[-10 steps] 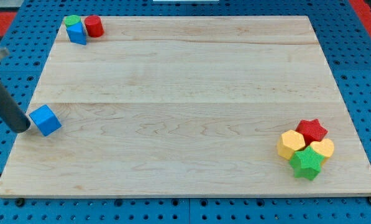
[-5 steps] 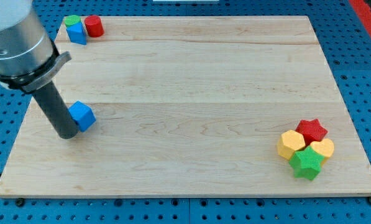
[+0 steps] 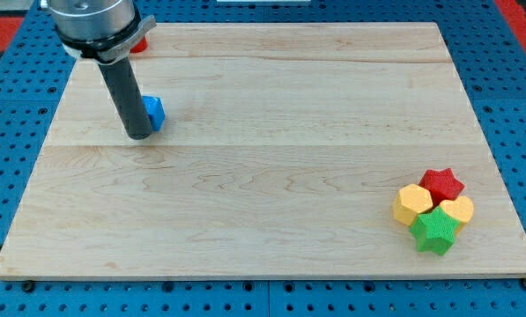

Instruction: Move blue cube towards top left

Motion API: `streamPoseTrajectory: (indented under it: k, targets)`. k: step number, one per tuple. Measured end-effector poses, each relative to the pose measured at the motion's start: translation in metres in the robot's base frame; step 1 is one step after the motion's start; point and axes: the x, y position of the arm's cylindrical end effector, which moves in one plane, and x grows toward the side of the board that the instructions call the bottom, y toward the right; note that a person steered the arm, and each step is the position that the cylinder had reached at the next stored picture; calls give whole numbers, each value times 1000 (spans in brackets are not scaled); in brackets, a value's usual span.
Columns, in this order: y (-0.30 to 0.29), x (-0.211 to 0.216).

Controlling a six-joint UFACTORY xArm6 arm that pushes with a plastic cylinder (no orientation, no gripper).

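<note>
my tip (image 3: 139, 136) has no hand to open or shut. it touches the blue cube (image 3: 154, 112) from 7 o'clock. go round to 5 o'clock, then push gently toward 11.

Wide bare board (image 3: 271, 176) across the middle; my tip (image 3: 139, 136) touches the blue cube (image 3: 154, 112) from its left; red star (image 3: 442, 184), two yellow blocks (image 3: 413, 203), green star (image 3: 435, 231) crowd the bottom right corner.
</note>
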Motion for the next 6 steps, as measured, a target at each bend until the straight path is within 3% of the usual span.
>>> streamPoseTrajectory:
  k: [6]
  targets:
    - [6,-140]
